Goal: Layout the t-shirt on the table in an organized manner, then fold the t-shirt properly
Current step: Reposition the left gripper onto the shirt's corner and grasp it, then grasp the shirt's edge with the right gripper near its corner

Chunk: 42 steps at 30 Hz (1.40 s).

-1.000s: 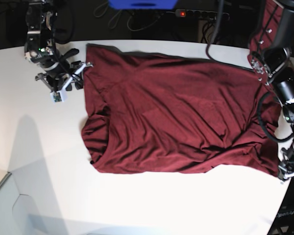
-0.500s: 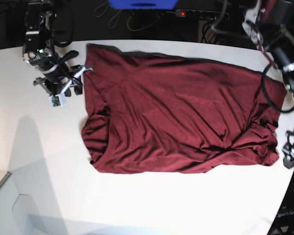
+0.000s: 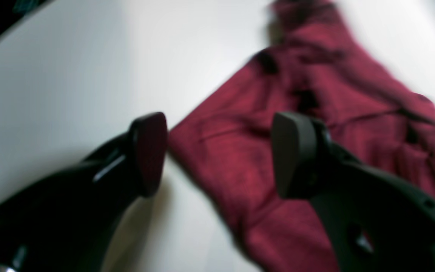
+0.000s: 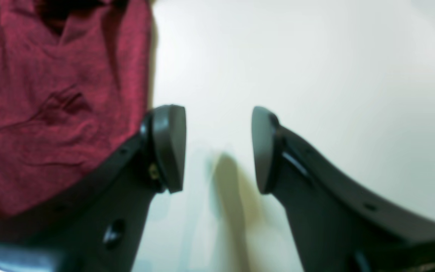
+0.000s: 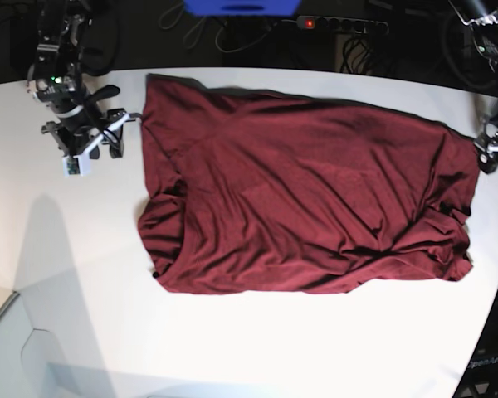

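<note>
A dark maroon t-shirt [image 5: 307,199] lies spread across the middle of a large white bench [image 5: 232,340], and everything here is placed relative to it. Left of the shirt's upper left corner, the right gripper [image 5: 108,137] sits just beside the cloth edge without touching it. In the right wrist view its jaws stand apart with bare bench between them, and the shirt's edge runs just beyond one finger [image 4: 168,147]. The shirt's left side bunches into folds, while its top edge runs close to the bench's far curved rim. Below the shirt, a broad band of bare white bench stretches to the near edge. At the shirt's right edge, the left gripper [image 5: 490,153] hangs by the bench's rim. The blurred left wrist view shows its jaws wide apart, holding nothing, over a rumpled shirt corner [image 3: 263,158].
</note>
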Tool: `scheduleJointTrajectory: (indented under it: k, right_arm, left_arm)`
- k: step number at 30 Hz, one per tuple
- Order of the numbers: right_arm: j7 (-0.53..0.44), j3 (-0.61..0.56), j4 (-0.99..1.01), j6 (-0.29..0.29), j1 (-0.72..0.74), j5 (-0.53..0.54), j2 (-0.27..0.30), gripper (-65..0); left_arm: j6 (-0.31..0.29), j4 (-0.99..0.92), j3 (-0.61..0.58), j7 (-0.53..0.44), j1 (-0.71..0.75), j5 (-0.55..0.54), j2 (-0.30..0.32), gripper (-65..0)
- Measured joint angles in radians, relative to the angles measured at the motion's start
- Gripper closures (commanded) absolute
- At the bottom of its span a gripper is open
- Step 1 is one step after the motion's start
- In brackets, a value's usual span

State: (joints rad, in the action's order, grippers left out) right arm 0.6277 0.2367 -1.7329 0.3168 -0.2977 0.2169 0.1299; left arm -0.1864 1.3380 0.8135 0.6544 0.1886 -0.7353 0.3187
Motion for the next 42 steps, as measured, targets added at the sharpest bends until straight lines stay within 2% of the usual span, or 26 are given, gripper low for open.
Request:
scheduleJointTrajectory:
  k: [4,8,11,13,17,22,25,27,29,33,37,41,42]
  right_arm:
    - [0.001,-0.001,0.0,0.0,-0.002,0.0,0.0,-28.4]
    - [-0.009,0.001,0.0,0.0,-0.019,0.0,0.0,-28.4]
    - [0.001,0.001,0.0,0.0,-0.032,-0.003,-0.001,-28.4]
    - [-0.004,0.001,0.0,0.0,-0.033,-0.002,0.0,-28.4]
    - [-0.006,0.001,0.0,0.0,-0.046,-0.003,0.002,-28.4]
    - [-0.006,0.001,-0.002,0.0,-0.072,0.001,0.002,-28.4]
    - [-0.004,-0.003,-0.003,0.0,-0.08,0.0,0.002,-28.5]
    - [-0.008,-0.004,-0.004,0.0,-0.09,0.001,0.002,-28.5]
    - [-0.006,-0.004,-0.004,0.024,-0.097,-0.001,0.001,-28.5]
    - [-0.001,-0.002,-0.04,0.163,-0.105,-0.003,-0.007,-28.7]
    - [-0.009,0.002,-0.125,0.289,-0.13,0.0,-0.045,-28.8]
    - [-0.001,-0.003,-0.178,0.364,-0.143,-0.006,-0.055,-28.8]
    - [-0.005,-0.003,-0.182,0.368,-0.15,0.001,-0.055,-28.8]
  left_arm:
    - [0.0,-0.089,-0.004,0.008,-0.027,0.007,-0.005,-41.6]
    - [-0.003,-0.11,-0.004,0.006,-0.081,0.126,-0.012,-41.6]
    - [-0.005,-0.109,-0.004,-0.004,-0.101,0.172,-0.028,-40.6]
    - [-0.006,-0.108,-0.004,0.0,-0.099,0.18,-0.041,-34.5]
    - [-0.005,-0.127,-0.003,0.003,-0.116,0.192,-0.042,-15.4]
    - [-0.018,-0.167,-0.003,-0.016,-0.125,0.179,-0.036,-12.4]
    - [-0.014,-0.151,-0.001,-0.001,-0.119,0.183,-0.038,-1.1]
    - [-0.002,-0.109,0.004,0.016,-0.108,0.191,-0.043,0.0]
    - [-0.006,-0.052,0.004,0.013,-0.084,0.18,-0.043,-0.4]
    - [-0.007,0.068,0.008,0.009,-0.051,0.181,-0.044,-0.2]
    - [-0.012,0.103,0.007,0.011,-0.047,0.177,-0.045,-0.2]
    - [-0.012,0.11,0.013,0.015,-0.025,0.178,-0.046,-0.2]
    - [-0.013,0.111,0.035,0.026,-0.023,0.177,-0.05,-0.2]
